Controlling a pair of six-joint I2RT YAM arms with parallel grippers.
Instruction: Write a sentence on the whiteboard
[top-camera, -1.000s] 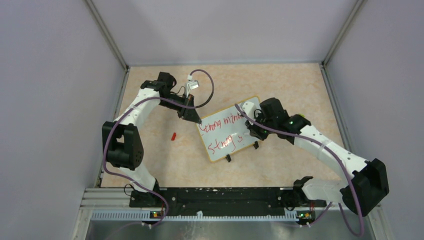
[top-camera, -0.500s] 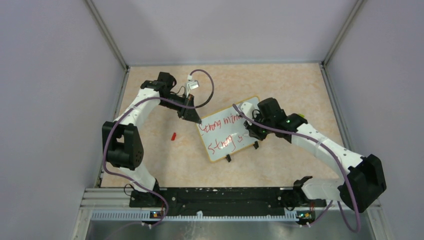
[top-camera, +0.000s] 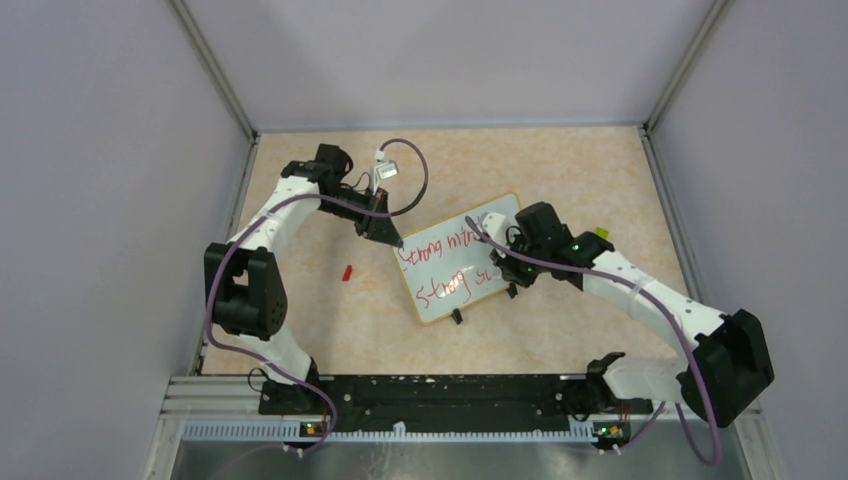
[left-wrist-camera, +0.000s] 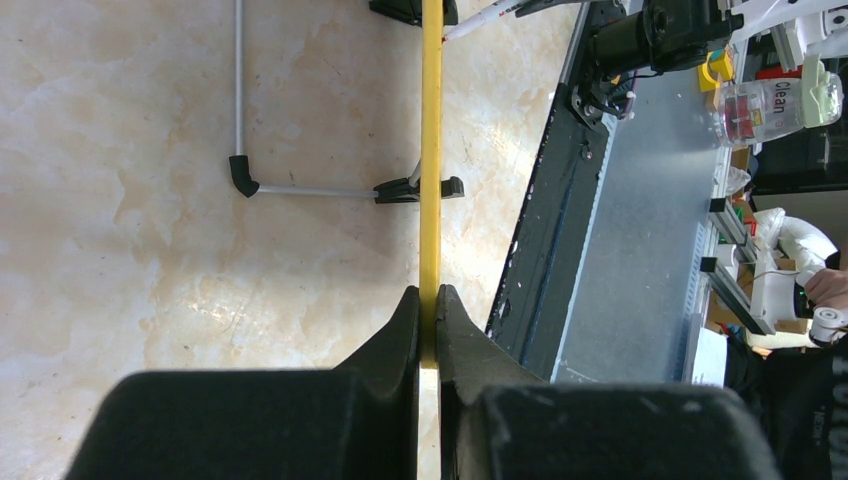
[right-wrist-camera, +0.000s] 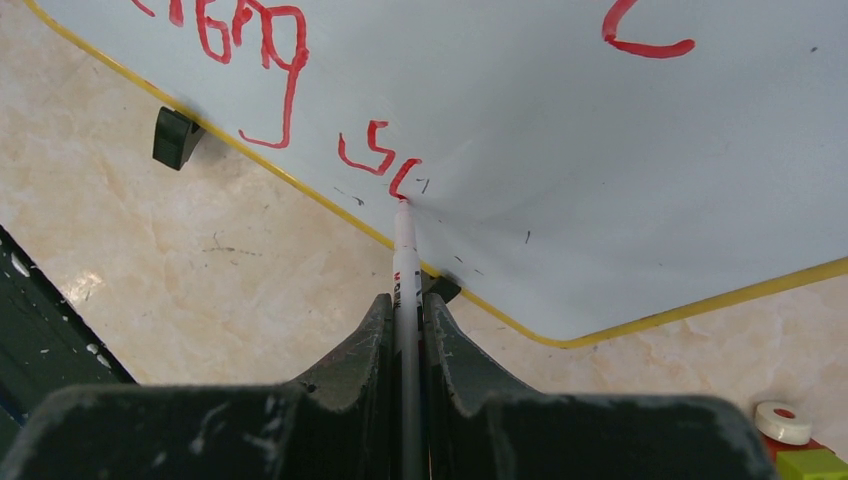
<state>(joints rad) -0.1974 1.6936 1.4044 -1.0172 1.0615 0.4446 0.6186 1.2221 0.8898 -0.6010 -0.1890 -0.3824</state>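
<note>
The whiteboard (top-camera: 447, 303), white with a yellow rim, lies tilted at the table's middle. The sentence (top-camera: 446, 267) is red handwriting in two lines; it reads "Strong mind" above and "Strong" plus the first strokes of another word below. My left gripper (top-camera: 396, 243) is shut on the board's far-left corner; in the left wrist view the yellow rim (left-wrist-camera: 431, 150) runs edge-on between the closed fingers of the left gripper (left-wrist-camera: 430, 300). My right gripper (top-camera: 506, 263) is shut on a white marker (right-wrist-camera: 404, 250), and it also shows in the right wrist view (right-wrist-camera: 407, 305). The marker's tip touches the whiteboard (right-wrist-camera: 560, 150) at the newest red stroke (right-wrist-camera: 378, 152).
A small red marker cap (top-camera: 347, 272) lies on the table left of the board. Black clip feet (top-camera: 457, 316) stick out of the board's near edge. A yellow-green block (top-camera: 602, 233) lies right of the board. The dark base rail (top-camera: 430, 395) spans the near edge.
My right gripper has moved a little lower and slightly nearer, and more red strokes show after "Strong". The left arm and the board have not moved.
</note>
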